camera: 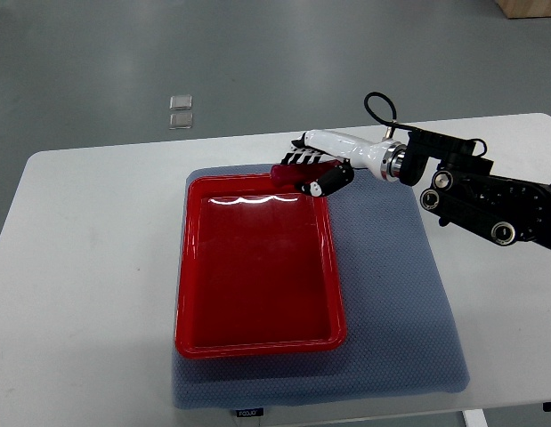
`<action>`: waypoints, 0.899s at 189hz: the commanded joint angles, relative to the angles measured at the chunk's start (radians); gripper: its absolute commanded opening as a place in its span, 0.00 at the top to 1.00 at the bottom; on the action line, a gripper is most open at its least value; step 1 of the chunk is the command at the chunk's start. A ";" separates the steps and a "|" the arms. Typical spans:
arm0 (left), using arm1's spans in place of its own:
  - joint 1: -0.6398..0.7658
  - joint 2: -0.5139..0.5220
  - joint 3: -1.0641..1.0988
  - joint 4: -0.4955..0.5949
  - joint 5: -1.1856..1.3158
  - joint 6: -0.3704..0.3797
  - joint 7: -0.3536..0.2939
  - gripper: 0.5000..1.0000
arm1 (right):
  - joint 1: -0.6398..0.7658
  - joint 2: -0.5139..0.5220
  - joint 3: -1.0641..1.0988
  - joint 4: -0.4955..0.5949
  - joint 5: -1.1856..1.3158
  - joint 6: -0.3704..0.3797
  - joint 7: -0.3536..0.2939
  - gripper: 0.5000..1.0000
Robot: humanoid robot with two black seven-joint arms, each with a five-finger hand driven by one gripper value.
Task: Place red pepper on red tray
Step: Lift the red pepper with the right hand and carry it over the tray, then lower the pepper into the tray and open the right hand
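Note:
A red tray (257,267) lies on a blue-grey mat in the middle of the white table. My right hand (318,169) comes in from the right edge and is at the tray's far right corner. Its fingers are curled around a dark red pepper (288,173), which sticks out to the left over the tray's far rim. Part of the pepper is hidden by the fingers. The tray's inside is bare. My left arm does not show.
The blue-grey mat (391,294) covers the table's middle. The white table (88,267) extends to both sides. Two small grey squares (181,111) lie on the floor beyond the table's far edge.

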 commanded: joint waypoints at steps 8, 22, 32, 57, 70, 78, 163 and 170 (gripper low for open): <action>0.001 0.000 0.000 -0.002 0.000 0.000 0.000 0.00 | 0.010 0.113 -0.065 -0.051 -0.005 -0.009 0.000 1.00; 0.001 0.000 0.000 -0.002 0.000 0.000 0.000 0.00 | 0.009 0.152 -0.099 -0.081 -0.008 -0.017 0.000 1.00; 0.001 0.000 0.000 -0.002 0.000 0.000 0.000 0.00 | 0.007 0.168 -0.106 -0.083 -0.010 -0.019 0.000 1.00; 0.001 0.000 0.000 0.002 0.000 0.000 0.000 0.00 | -0.005 0.195 -0.131 -0.098 -0.018 -0.026 0.005 1.00; 0.001 0.000 0.000 0.004 0.000 0.000 0.000 0.00 | -0.006 0.198 -0.134 -0.103 -0.018 -0.032 0.006 1.00; 0.001 0.000 0.000 0.005 0.000 0.000 0.000 0.00 | -0.006 0.200 -0.134 -0.104 -0.018 -0.032 0.008 1.00; 0.001 0.000 0.000 0.008 0.000 0.000 0.000 0.00 | -0.028 0.194 -0.126 -0.112 -0.013 -0.031 0.010 0.26; 0.001 0.000 0.000 0.008 0.000 0.000 0.000 0.00 | -0.028 0.192 -0.117 -0.112 -0.009 -0.031 0.010 0.24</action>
